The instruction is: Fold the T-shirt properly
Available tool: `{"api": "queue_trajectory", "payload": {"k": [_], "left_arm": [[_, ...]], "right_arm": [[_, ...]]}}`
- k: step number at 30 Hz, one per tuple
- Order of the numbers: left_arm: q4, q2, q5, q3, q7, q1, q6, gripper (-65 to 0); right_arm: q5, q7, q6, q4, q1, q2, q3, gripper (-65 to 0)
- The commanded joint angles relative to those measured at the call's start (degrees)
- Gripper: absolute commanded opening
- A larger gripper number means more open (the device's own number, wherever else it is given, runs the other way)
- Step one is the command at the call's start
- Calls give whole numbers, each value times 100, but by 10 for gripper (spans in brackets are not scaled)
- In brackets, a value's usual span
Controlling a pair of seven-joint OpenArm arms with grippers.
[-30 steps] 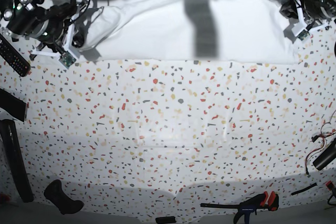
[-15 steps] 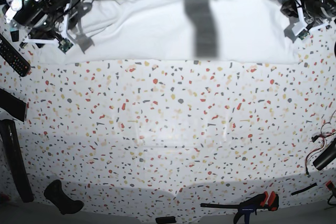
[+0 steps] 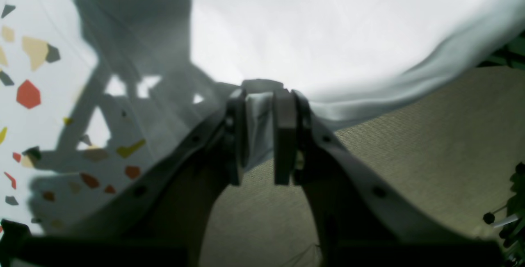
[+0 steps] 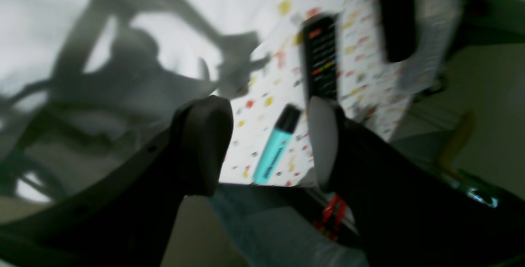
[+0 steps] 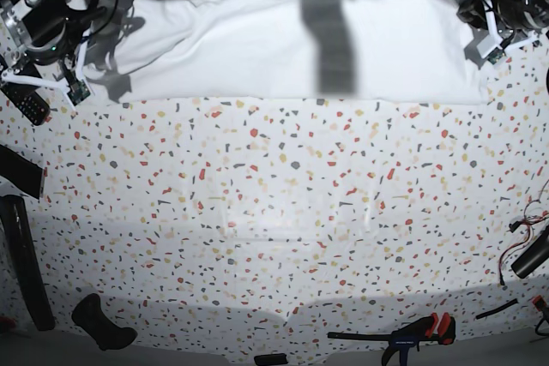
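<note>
1. No boxes, bins or trays were seen anywhere, so nothing could be reported as sitting inside anything.
2. The T-shirt (image 5: 283, 40) was spread flat along the far edge of the worktop (image 5: 283, 212), reaching nearly from one arm to the other, with a dark shadow band cast across its middle.
3. The left tool (image 3: 262, 135) was part open around a bunched bit of the T-shirt (image 3: 328, 33) hem; the white cloth was seen between the two pads at the worktop's far edge, with the rest draped away to the right.
4. The right tool (image 4: 268, 140) was held wide open with nothing in it. A teal highlighter (image 4: 277, 144) and a black remote (image 4: 322, 58) were seen lying on the worktop beyond it, though that view was badly blurred.
5. Compared with half a second earlier, the right tool (image 5: 51, 62) had been pulled off the shirt's corner, outward and a bit nearer the camera, over the remote (image 5: 30, 105). The shirt's end on that side had been left rumpled. The left tool (image 5: 489, 36) had been kept where it was.
6. The worktop was covered in white sheet flecked with red, yellow and grey. Dark odds and ends were scattered round its edges, including a clamp (image 5: 412, 332) with red handles at the near edge. A beige floor (image 3: 410, 156) was seen below, past the far edge.
</note>
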Motion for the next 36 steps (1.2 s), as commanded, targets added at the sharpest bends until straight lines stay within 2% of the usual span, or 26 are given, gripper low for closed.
{"api": "queue_trajectory", "payload": {"k": [1,3,5,7,9,10,12,15,21,28,34,36], "left_arm": [[66,-101,33,-44,26,0,4,-533],[66,-103,136,-46,13,0,4,-533],[66,-101,142,-46,13,-2,4,-533],[66,-101,118,-44,-7,0,4,-533],[66,-101,125,-46,-7,0,7,-533],[66,-101,125,-46,-7,0,7,-533],[66,-101,125,-46,-9,0,4,-533],[66,-98,122,-44,-39,0,7,-533],[66,-101,125,-44,-74,0,7,-533],[68,-101,125,-44,-188,-9,7,-533],[68,-105,131,-46,-131,-391,9,-533],[68,-105,131,-46,70,-588,35,-533]], "right_arm": [[-190,96,-144,195,20,120,46,-317],[-293,389,-330,407,22,142,48,-317],[-7,763,-516,612,17,136,46,-317],[807,1080,-520,741,15,138,46,-317],[1847,1102,-503,741,7,111,39,-318],[2079,1027,-378,734,-22,39,35,-318],[2114,907,-70,721,-116,-153,35,-318],[2116,922,92,621,-321,-275,35,-318],[2116,1320,101,-455,-402,-278,35,-318],[2114,1320,153,-1834,-76,-278,35,-318],[2120,1318,153,-2011,197,-278,35,-318],[2118,1320,153,-2011,210,-275,35,-318]]}}
